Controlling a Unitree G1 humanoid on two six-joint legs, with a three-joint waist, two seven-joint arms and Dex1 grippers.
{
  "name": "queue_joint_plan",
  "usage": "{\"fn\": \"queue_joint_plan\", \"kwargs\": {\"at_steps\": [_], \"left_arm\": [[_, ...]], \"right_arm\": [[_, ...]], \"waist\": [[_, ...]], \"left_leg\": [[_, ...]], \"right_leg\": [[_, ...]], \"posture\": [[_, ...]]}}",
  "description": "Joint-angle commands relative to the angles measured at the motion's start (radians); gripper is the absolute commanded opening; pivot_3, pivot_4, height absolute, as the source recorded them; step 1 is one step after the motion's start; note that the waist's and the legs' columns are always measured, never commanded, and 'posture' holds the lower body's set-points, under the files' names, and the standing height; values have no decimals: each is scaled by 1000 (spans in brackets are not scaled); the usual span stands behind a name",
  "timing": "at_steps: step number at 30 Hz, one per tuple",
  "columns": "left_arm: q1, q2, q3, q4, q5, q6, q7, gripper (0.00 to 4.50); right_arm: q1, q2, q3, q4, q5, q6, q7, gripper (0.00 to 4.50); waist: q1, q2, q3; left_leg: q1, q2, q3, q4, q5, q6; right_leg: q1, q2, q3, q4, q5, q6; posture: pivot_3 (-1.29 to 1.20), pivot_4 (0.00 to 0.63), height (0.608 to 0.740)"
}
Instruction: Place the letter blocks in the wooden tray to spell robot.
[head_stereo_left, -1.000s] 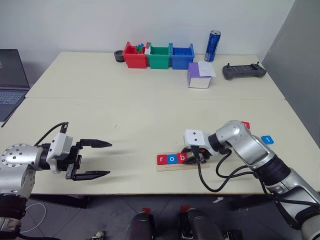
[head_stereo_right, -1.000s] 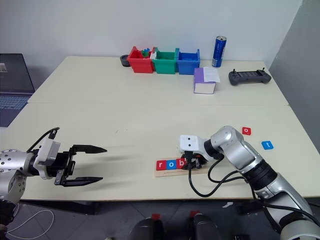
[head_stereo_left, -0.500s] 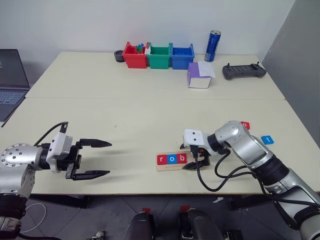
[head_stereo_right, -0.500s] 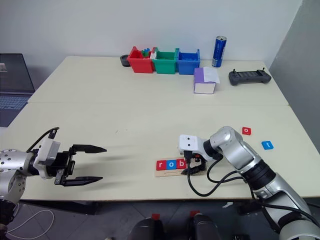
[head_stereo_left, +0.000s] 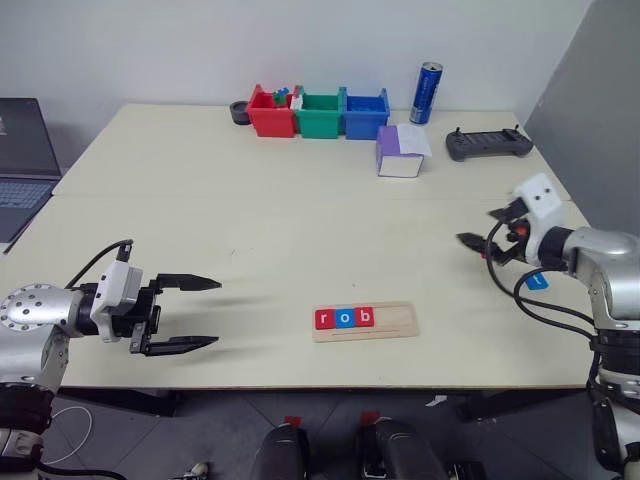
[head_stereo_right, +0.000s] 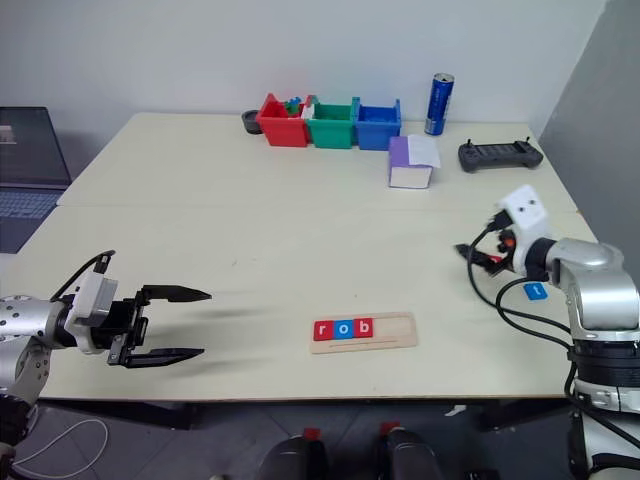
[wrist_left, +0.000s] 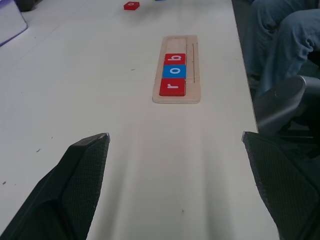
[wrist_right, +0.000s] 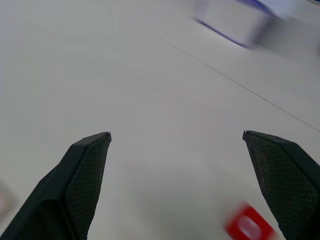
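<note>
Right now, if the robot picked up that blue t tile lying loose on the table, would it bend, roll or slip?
The blue t tile looks like a small rigid square, so it probably would not bend. It lies flat on the table, so rolling seems unlikely. Being so thin and low, it may slide when nudged and could be fiddly to pinch.

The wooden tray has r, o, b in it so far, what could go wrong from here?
The wooden tray lies loose near the table edge, so a nudge while placing could shift it. The right hand, open, is beside the red o block and blue t block; grabbing t first would break the order.
</note>
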Motion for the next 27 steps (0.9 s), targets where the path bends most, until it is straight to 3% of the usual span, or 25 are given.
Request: {"fn": "queue_joint_plan", "kwargs": {"at_steps": [1, 6, 16, 27], "left_arm": [[-9, 8, 10, 0, -8, -15, -6, 4500], [-23, 7, 6, 10, -3, -17, -6, 4500], [-40, 8, -3, 14, -2, -16, -6, 4500], [-27, 18, 12, 16, -1, -18, -6, 4500]], "right_arm": [[15, 50, -73, 16, -9, -33, -163, 4489], [14, 85, -83, 70, 17, -47, -236, 4489], [-153, 158, -41, 388, 7, -183, -354, 4489], [-140, 196, 40, 443, -23, -171, -432, 4489]], "waist": [[-7, 1, 1], [-21, 3, 1], [-23, 3, 1], [-22, 2, 1]], "left_leg": [[0, 0, 0, 0, 1, -2], [0, 0, 0, -1, 1, -2], [0, 0, 1, -1, 0, -1], [0, 0, 2, -1, 1, -2]], "right_leg": [[0, 0, 0, 0, 0, 0], [-1, 1, 1, 1, 0, 0], [-1, 1, 2, 1, 0, 1], [0, 1, 3, 0, 0, 1]], "posture": [[0, 150, 740], [0, 150, 740], [0, 150, 740], [0, 150, 740]]}}
